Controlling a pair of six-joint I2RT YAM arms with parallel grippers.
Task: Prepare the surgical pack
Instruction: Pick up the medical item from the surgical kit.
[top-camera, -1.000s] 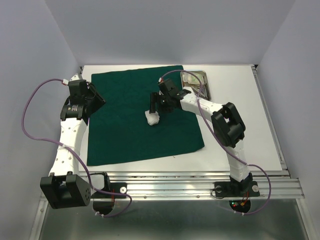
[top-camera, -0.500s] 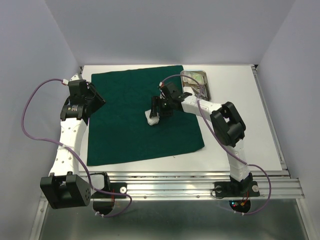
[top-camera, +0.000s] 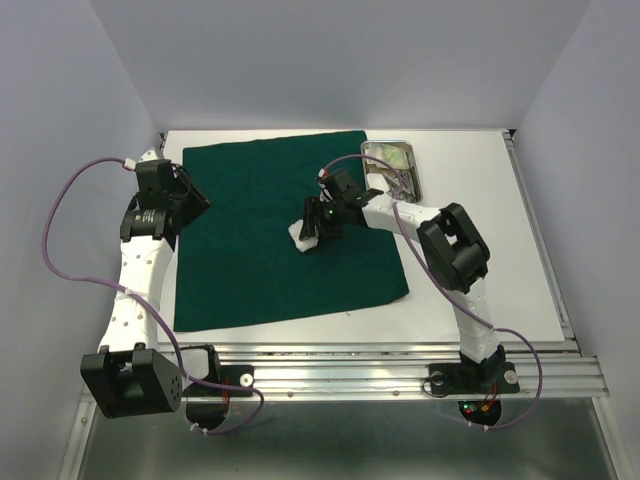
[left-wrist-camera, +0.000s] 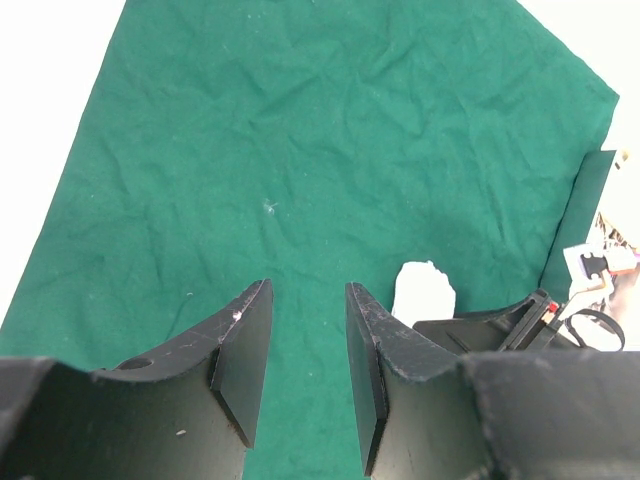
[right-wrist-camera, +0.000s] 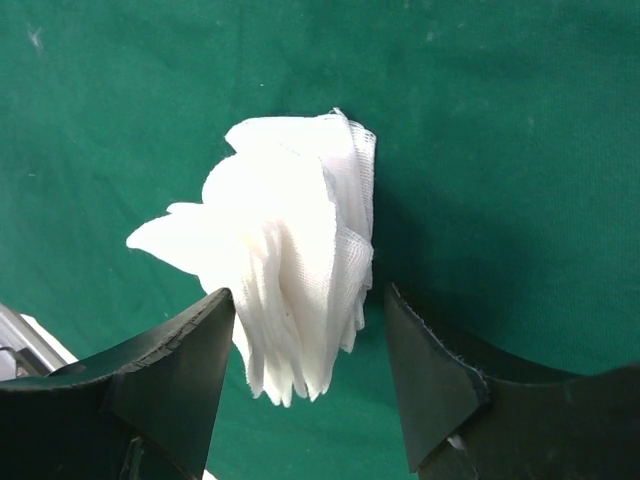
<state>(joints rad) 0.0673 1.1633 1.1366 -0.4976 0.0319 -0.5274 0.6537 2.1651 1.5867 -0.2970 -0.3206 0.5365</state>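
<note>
Gauze (right-wrist-camera: 290, 250), a fanned white stack of folded pads, lying on the dark green cloth (top-camera: 260, 270), a little right of the cloth's middle. Cloth spread flat and creased on the white tabletop (top-camera: 480, 250), covering its left and middle part.

Right end effector (right-wrist-camera: 305, 305) low over the cloth, pointed down at the gauze, jaws wide and set on either side of the stack. One jaw touching the edge of the pads, the other just beside them with a sliver of green showing between. Nothing gripped yet.

Left end effector (left-wrist-camera: 300, 345) above the cloth's left edge, well apart from the gauze. Jaws at a narrow gap, nothing between them, only green cloth below.

Steel tray (top-camera: 392, 165) on the tabletop just beside the cloth's far right corner, well apart from the gauze. Tray contents too small to tell.
</note>
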